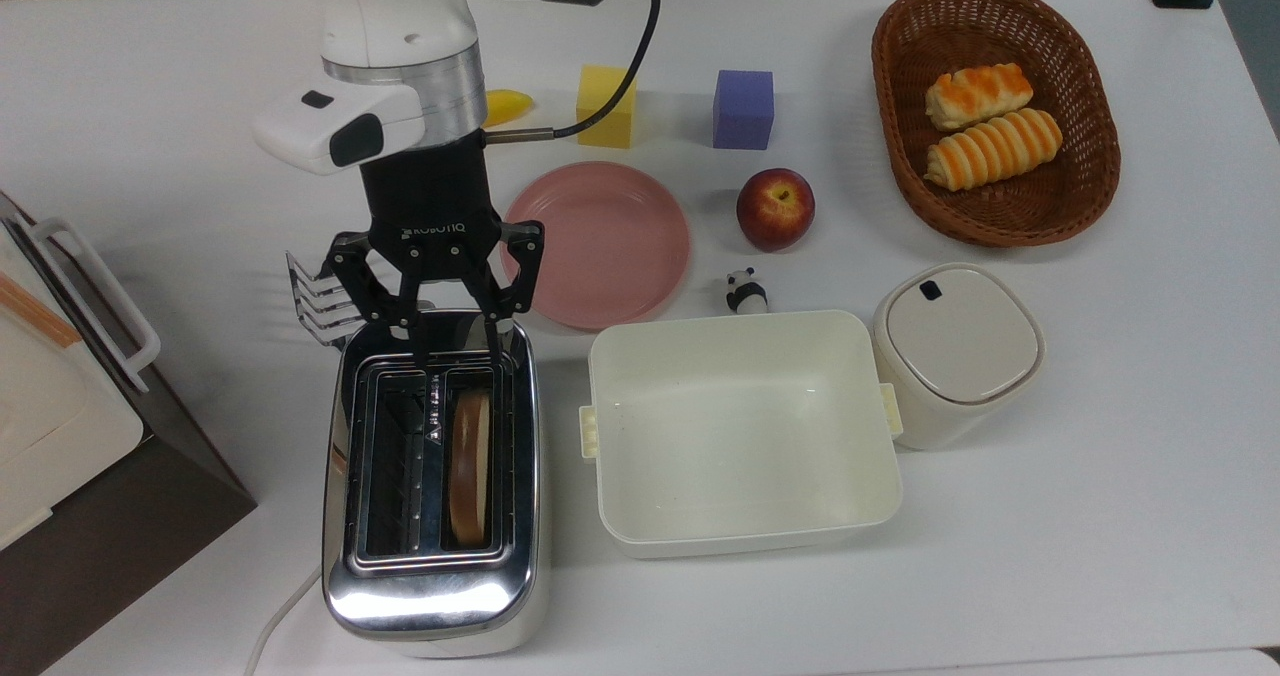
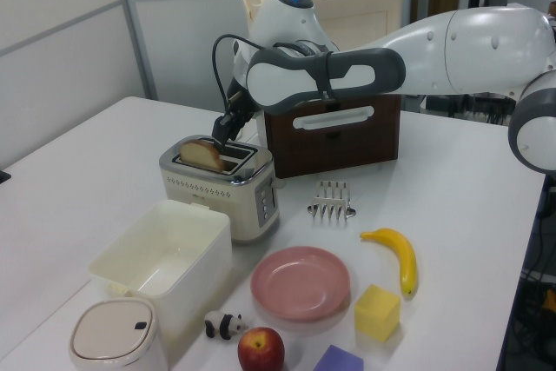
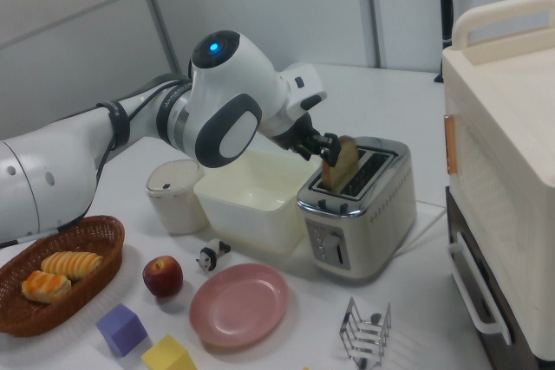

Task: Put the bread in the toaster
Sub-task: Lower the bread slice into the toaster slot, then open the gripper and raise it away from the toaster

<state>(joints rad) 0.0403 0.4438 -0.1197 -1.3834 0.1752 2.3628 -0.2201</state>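
The bread sits in the toaster's slot nearer the tub (top view's right); the gripper, fingers spread above, need only lift clear.

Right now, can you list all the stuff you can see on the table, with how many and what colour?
toaster: 1, shiny chrome, top view's lower left
bread: 1 slice, tan, in the toaster's slot nearer the tub
toast rack: 1, silver, behind the toaster
plate: 1, pink, centre
tub: 1, cream, beside the toaster
lidded container: 1, cream, top view's right of the tub
panda figure: 1, black and white, by the tub
apple: 1, red
blocks: 1 yellow, 1 purple
banana: 1, yellow
basket: 1, brown wicker, holding 2 orange-striped rolls
cabinet: 1, brown and cream
end effector: 1, black, open above the toaster
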